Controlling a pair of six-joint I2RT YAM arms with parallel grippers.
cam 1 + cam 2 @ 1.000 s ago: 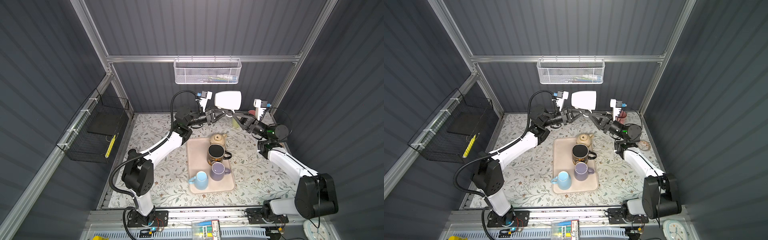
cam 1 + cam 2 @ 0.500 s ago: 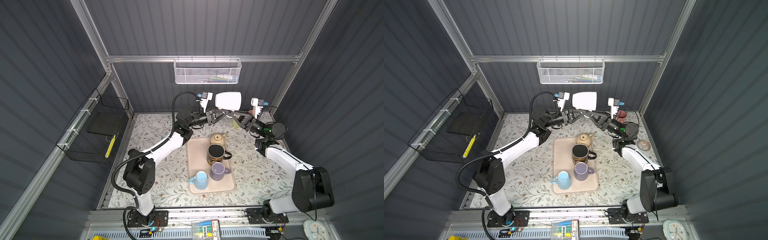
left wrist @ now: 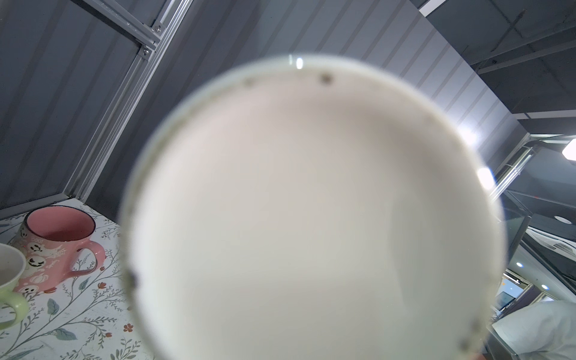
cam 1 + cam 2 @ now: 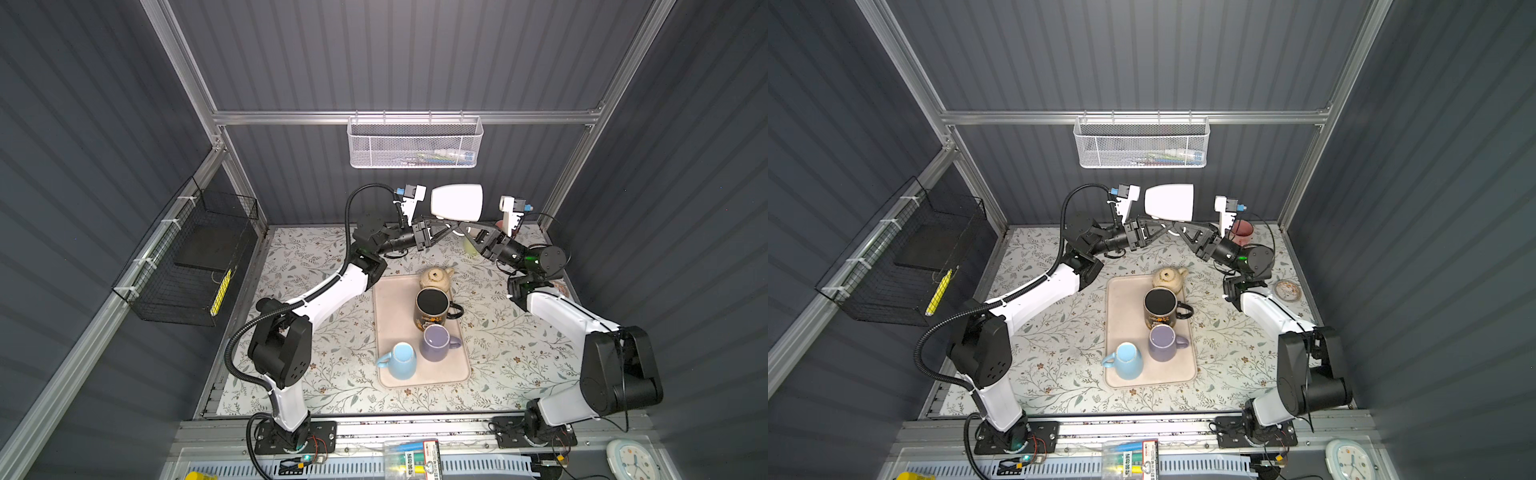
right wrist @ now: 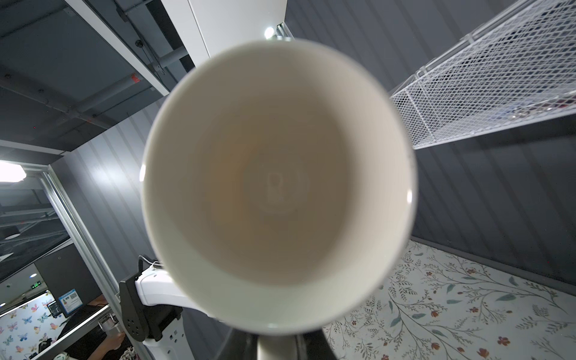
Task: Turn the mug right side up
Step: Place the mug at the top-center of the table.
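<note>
Item: white mug (image 4: 457, 203), airborne, lying on its side above the rear of the desk (image 4: 316, 266), well clear of the tray (image 4: 390, 299). Base twd L arm, open mouth twd R arm, handle (image 5: 280, 346) hanging underneath. L fingers (image 4: 439, 230) and R fingers (image 4: 469, 231) meet nearly tip to tip just below the mug body, both clenched on the mug at the handle; R wrist view shows the handle pinched btwn two dark fingers, L wrist view shows only the blurred base, grip hidden.
</note>
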